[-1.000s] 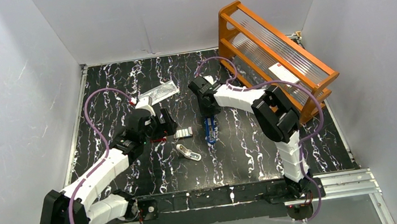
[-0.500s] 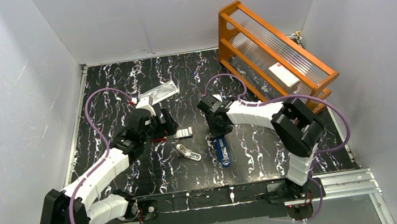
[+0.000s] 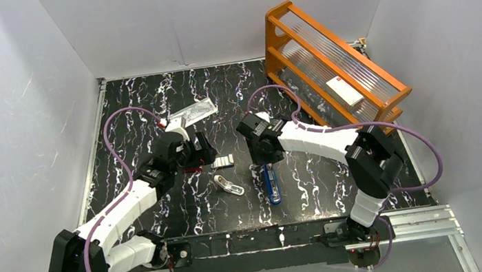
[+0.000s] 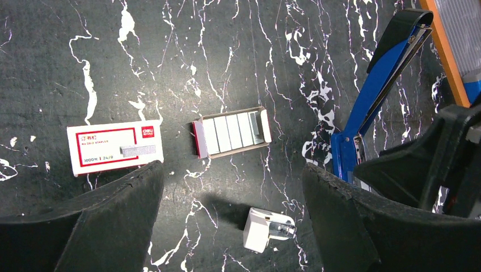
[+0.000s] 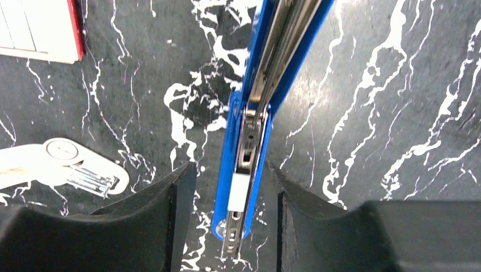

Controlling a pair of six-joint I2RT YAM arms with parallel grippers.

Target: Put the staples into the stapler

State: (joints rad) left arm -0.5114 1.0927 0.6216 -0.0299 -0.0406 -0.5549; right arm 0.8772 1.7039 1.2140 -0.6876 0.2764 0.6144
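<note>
The staples (image 4: pixel 231 131) are grey strips side by side in a small open cardboard tray; they also show in the top view (image 3: pixel 224 161) and at the right wrist view's corner (image 5: pixel 28 25). The blue stapler (image 3: pixel 269 182) lies hinged open on the table, its silver rail (image 5: pixel 249 136) facing up; it also shows in the left wrist view (image 4: pixel 381 93). My right gripper (image 5: pixel 232 212) is open and is over the stapler's hinge, with a gap on each side. My left gripper (image 4: pixel 232 224) is open and empty, above and just left of the staples.
A red-and-white staple box (image 4: pixel 115 148) lies left of the tray. A white-silver gadget (image 4: pixel 269 229) lies between my left fingers, also in the top view (image 3: pixel 229 184). An orange rack (image 3: pixel 334 69) leans at the back right. A clear packet (image 3: pixel 192 112) lies behind the left gripper.
The stapler has moved nearer and a little right with the right gripper, then stayed put. The right arm's elbow swung right. The left arm has not moved.
</note>
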